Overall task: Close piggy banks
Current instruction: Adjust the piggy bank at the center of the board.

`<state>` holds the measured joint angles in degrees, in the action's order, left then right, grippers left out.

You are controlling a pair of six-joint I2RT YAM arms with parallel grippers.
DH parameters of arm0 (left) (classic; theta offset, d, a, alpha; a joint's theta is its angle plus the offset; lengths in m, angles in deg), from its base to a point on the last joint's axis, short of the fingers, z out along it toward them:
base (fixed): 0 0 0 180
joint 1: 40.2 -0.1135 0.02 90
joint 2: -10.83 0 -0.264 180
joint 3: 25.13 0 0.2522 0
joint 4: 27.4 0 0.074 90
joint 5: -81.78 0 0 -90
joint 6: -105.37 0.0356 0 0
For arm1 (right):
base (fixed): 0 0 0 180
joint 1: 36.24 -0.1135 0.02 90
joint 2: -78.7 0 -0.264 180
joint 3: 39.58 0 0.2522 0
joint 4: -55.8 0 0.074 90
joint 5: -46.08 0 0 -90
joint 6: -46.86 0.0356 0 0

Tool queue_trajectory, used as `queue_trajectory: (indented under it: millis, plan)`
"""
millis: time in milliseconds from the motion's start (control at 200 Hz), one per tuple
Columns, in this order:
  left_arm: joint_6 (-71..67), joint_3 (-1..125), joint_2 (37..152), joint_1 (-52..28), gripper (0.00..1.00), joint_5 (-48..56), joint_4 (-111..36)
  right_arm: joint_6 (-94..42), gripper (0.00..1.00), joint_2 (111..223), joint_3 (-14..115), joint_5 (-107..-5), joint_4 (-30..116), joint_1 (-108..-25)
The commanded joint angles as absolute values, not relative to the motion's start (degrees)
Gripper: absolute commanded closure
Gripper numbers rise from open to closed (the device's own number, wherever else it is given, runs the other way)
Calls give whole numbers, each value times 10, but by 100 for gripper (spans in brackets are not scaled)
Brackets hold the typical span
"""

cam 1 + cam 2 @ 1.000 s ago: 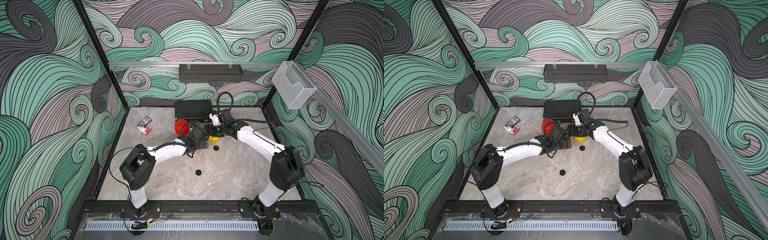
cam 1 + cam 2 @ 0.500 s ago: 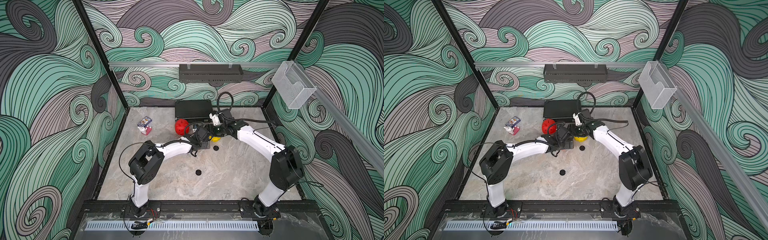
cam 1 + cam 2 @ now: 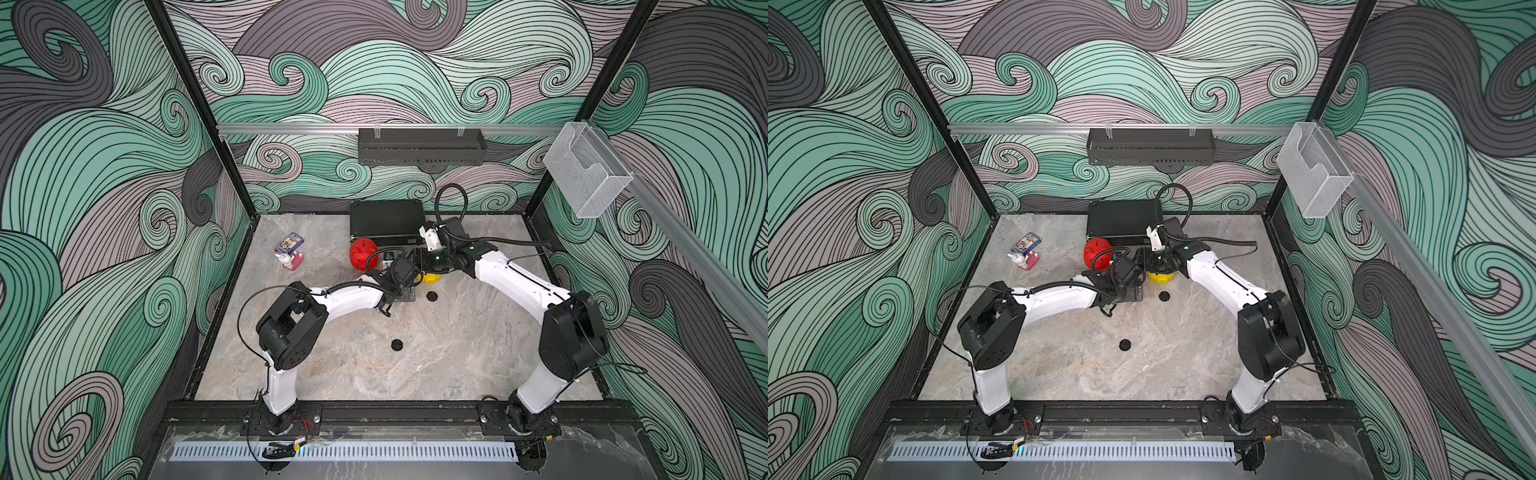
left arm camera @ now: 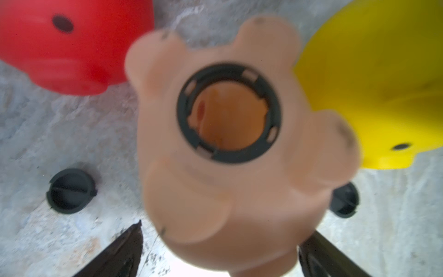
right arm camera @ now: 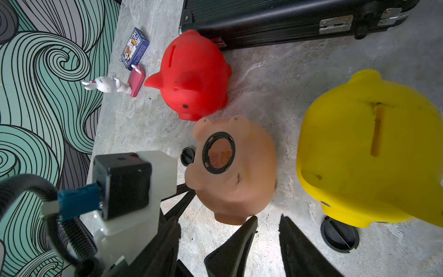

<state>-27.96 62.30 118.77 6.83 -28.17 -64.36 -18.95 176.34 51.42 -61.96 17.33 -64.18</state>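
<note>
My left pincer (image 4: 225, 230) stands wide open, a finger on either side of the peach-pink pig (image 4: 239, 191) — it lies belly up on the table (image 4: 36, 120), its round hole unplugged. My right pincer (image 5: 268, 220) is open too, holding nothing, just beside that pig. The red pig (image 5: 194, 76) and the yellow pig (image 5: 359, 156) flank it — a black plug (image 5: 340, 236) lies by the yellow one.

The left arm (image 3: 349, 297) and the right arm (image 3: 515, 282) have smooth white shells and big black boxy joint housings (image 3: 291, 328). Black ribbed cables (image 5: 69, 237) run along them. Each base plate (image 3: 311, 417) is black, with small screws. A white bracket (image 5: 163, 172) carries a black wrist camera (image 5: 127, 187) with a blue plug (image 5: 76, 201). The right end effector (image 5: 268, 217) has black pointed fingers (image 5: 230, 251).
</note>
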Motion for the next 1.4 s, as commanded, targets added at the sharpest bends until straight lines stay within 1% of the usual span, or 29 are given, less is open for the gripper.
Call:
queue_trajectory:
  millis: [0, 355, 490, 645, 776, 1081, 1211, 1396]
  plan:
    - [-261, 611, 1160, 71, 2, -300, -672, -198, 33, 1762, 521, -626, 166, -641]
    - [-235, 565, 1120, 61, 2, -292, -656, -223, 33, 1784, 541, -609, 165, -641]
    - [-226, 552, 1104, 55, 2, -281, -647, -241, 34, 1814, 581, -598, 142, -641]
    - [-213, 525, 1082, 52, 2, -238, -605, -256, 35, 1850, 622, -595, 135, -641]
    - [-214, 531, 1088, 52, 1, -223, -595, -262, 35, 1891, 674, -593, 116, -643]
    - [-214, 564, 1116, 44, 2, -223, -593, -270, 36, 1969, 759, -574, 82, -650]
    - [-215, 554, 1116, 38, 3, -216, -562, -270, 36, 1993, 773, -562, 70, -656]
    - [-211, 566, 1136, 29, 6, -215, -575, -277, 38, 2009, 786, -539, 57, -663]
